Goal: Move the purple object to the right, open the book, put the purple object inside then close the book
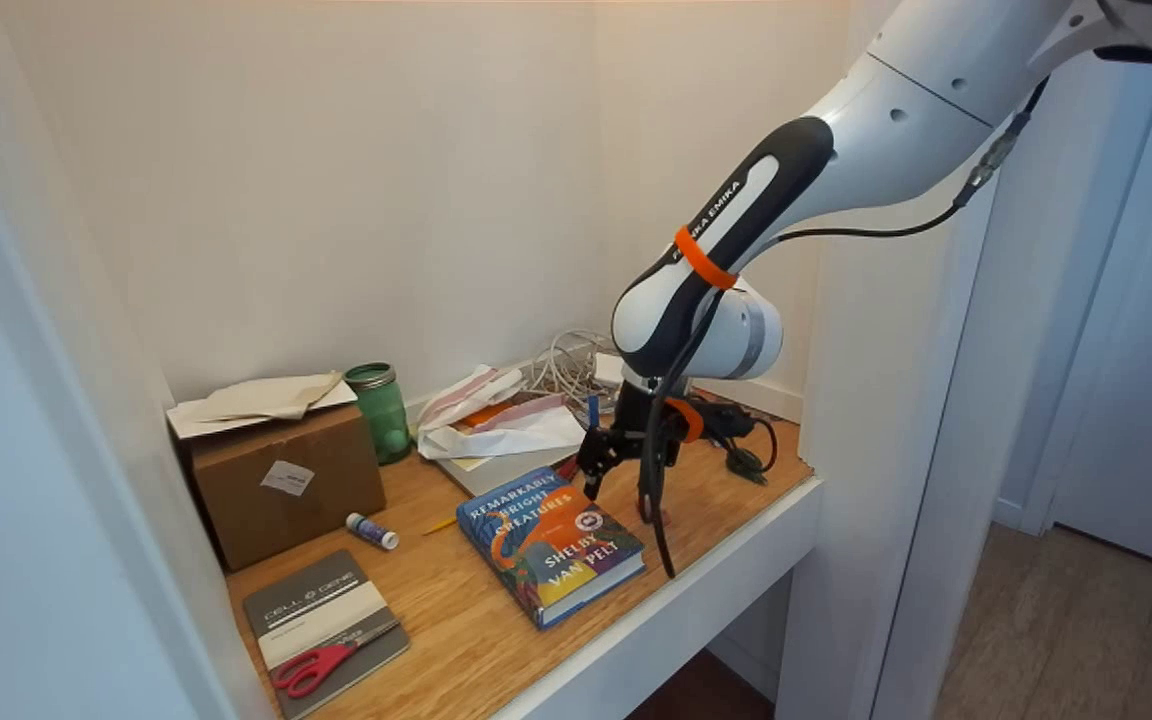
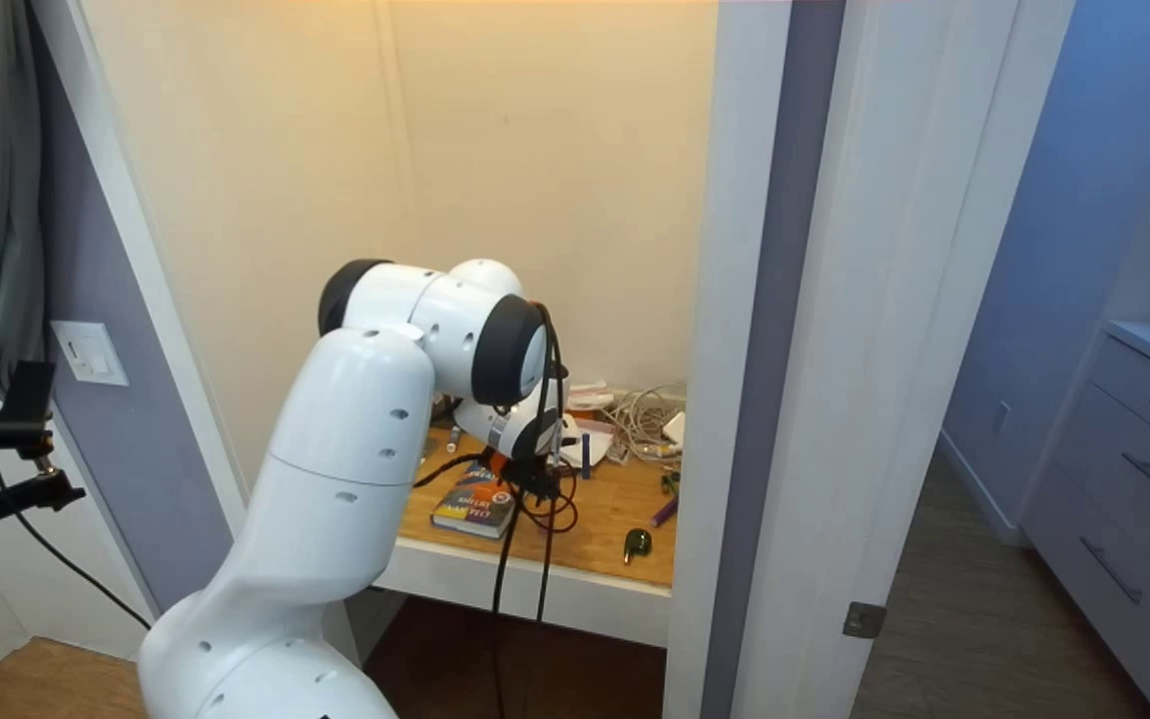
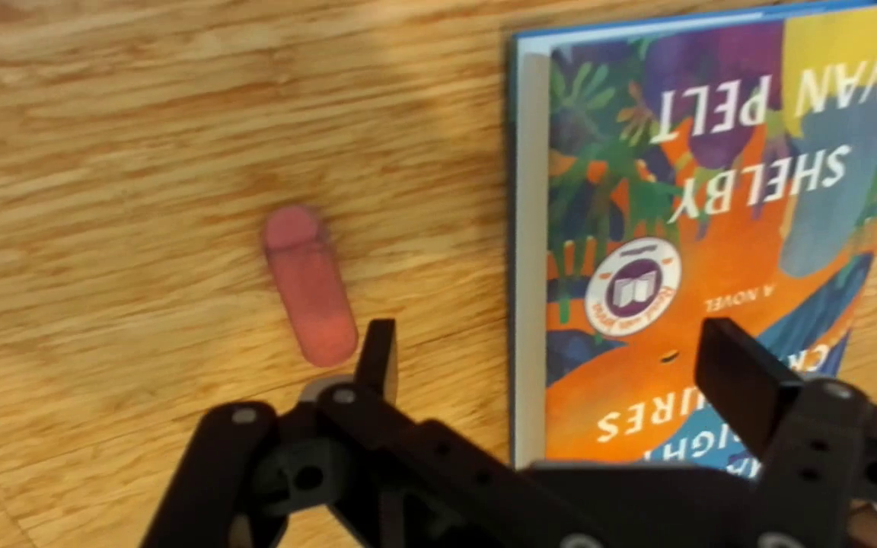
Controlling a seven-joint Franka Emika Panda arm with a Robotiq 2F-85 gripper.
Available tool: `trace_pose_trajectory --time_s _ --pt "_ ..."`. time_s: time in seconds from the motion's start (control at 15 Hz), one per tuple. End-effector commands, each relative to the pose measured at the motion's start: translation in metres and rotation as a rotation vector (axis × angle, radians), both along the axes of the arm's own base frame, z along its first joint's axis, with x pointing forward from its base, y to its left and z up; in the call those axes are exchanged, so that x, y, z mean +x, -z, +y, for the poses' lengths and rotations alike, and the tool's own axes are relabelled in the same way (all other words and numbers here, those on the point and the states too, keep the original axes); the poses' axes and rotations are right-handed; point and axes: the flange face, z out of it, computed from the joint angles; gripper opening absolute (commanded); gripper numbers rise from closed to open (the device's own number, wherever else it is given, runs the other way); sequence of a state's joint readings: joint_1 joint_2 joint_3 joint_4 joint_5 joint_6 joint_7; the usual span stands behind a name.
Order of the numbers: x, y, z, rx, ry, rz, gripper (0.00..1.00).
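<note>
Now my gripper [image 3: 549, 335] hung wide and empty; the pink thing [image 3: 312, 293], maybe the purple one, lay outside its gap, nearly longways beside the book [image 1: 551, 545] near the tabletop [image 1: 441, 655] front edge.

In an exterior view, we see the book [image 1: 551, 545] on the counter [image 1: 441, 610], right of a notebook [image 1: 321, 610] with scissors [image 1: 334, 654] on it; behind the notebook stands a box [image 1: 286, 515].

Wooden desktop [image 1: 458, 612] carries closed book [image 1: 551, 545], cardboard box [image 1: 286, 520], notebook [image 1: 319, 612], jar [image 1: 382, 414].
</note>
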State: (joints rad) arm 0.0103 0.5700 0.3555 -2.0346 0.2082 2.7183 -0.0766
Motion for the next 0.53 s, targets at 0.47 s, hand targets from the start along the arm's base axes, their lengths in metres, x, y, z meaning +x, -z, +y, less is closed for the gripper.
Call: trace_pose_trajectory --time_s 0.47 --pt "-0.006 0.028 0.016 0.174 -0.002 0.162 1.0"
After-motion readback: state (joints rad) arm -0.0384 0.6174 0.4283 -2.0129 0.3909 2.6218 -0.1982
